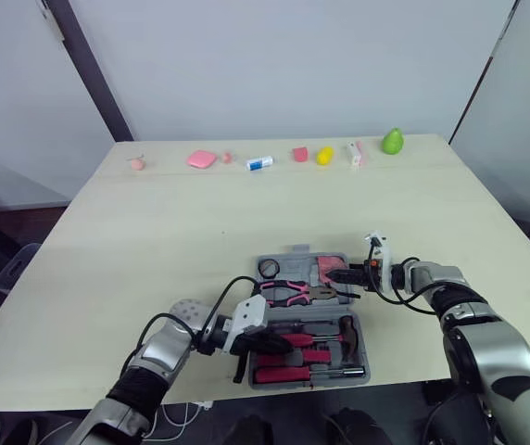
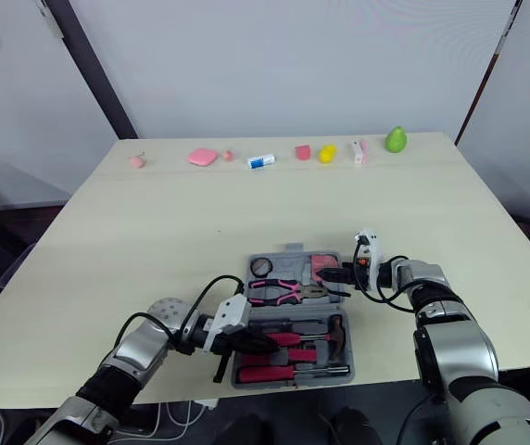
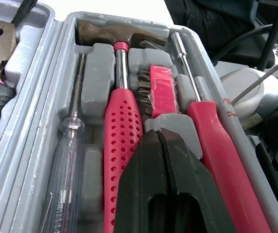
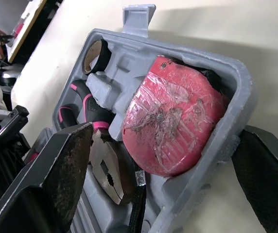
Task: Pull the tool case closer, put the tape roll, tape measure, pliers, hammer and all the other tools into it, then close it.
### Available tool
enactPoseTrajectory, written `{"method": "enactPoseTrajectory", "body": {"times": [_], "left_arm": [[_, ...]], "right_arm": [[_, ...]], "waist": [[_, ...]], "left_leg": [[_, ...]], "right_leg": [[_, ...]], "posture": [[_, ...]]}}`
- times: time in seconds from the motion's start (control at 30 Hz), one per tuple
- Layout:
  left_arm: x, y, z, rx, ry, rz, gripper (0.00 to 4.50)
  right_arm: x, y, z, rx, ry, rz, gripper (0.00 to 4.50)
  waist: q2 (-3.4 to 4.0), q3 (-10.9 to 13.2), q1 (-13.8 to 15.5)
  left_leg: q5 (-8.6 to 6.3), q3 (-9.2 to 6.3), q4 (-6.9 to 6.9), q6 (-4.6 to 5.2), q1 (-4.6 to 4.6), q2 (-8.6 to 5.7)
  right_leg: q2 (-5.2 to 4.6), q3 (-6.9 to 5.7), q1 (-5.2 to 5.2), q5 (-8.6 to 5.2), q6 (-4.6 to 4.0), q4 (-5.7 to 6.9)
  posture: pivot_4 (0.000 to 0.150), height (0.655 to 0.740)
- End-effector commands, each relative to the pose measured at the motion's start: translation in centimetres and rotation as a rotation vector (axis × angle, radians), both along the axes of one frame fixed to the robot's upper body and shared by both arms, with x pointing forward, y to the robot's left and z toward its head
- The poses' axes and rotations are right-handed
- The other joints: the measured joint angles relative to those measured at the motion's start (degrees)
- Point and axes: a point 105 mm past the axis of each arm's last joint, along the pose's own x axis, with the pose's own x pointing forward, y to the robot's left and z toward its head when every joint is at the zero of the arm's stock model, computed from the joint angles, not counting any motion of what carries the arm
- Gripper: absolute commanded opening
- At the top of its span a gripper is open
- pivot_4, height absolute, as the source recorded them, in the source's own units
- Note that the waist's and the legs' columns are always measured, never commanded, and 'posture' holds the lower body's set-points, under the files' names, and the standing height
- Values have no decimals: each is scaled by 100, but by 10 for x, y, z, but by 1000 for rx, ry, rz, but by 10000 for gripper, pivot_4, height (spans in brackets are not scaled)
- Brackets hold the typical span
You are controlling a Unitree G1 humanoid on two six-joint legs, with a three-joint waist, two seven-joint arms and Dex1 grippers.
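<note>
The tool case [image 1: 293, 256] lies open at the table's [image 1: 200, 222] near edge and looks fully packed. The left gripper [image 1: 274, 341] has its jaws pressed together above the hammer [image 3: 122, 136]. The right gripper [image 1: 341, 275] has its jaws wide, straddling the far half's wall. Closing comes next, which means folding that half over.

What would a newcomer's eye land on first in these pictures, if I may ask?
The open grey tool case near the front edge of the table, packed with pink and red tools. The left gripper, shut, hangs over the red-handled hammer, while the right gripper is open around the case's wall beside the pink tape measure.
</note>
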Motion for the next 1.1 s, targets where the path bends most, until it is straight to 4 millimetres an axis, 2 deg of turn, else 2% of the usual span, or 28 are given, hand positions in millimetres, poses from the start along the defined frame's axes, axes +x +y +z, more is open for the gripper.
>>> {"method": "enactPoseTrajectory", "body": {"times": [0.03,0.2,0.3,0.53,0.7,0.83,1.03,1.1], "left_arm": [[-11,8,-23,67,76,27,0],[-8,12,-17,36,51,54,0],[-5,12,0,-41,29,86,0],[-9,23,22,-112,-5,138,0],[-21,48,40,-143,-5,198,0],[-26,77,56,-108,-11,267,0],[-38,118,64,-62,2,373,0],[-34,130,67,-63,-12,448,0]], "right_arm": [[4,13,31,110,-117,81,43933],[0,14,43,164,-176,138,43933],[-6,14,51,185,-211,204,43933],[-22,14,70,251,-278,317,43933],[-49,14,79,274,-287,403,43933],[-83,3,62,160,-264,452,43933],[-116,-18,64,119,-314,370,43933],[-122,-29,64,79,-363,307,43933]], "waist": [[0,0,-2],[1,0,-6],[3,3,-16],[6,5,7],[9,8,18],[9,10,54],[23,27,56],[22,35,51]], "left_leg": [[0,0,-1,0,0,0],[0,0,-1,0,0,2],[0,-1,-1,0,-1,3],[0,-10,-2,0,-13,6],[0,-32,-4,0,-37,13],[0,-42,-5,0,-39,14],[-1,-44,-5,0,-37,13],[0,-31,0,-1,-31,11]], "right_leg": [[0,1,0,0,0,0],[1,0,0,0,0,0],[1,1,-3,0,0,0],[-4,-8,-9,0,0,-2],[-13,-10,-32,0,0,-1],[-16,-19,-31,-1,0,-4],[-25,-28,-26,-5,-1,-12],[-23,-16,-27,-13,-12,-11]], "posture": [[1500,7400],[1500,7400],[1500,7400],[1500,7400],[1500,7400],[1500,7400],[1500,7400],[1500,7400]]}}
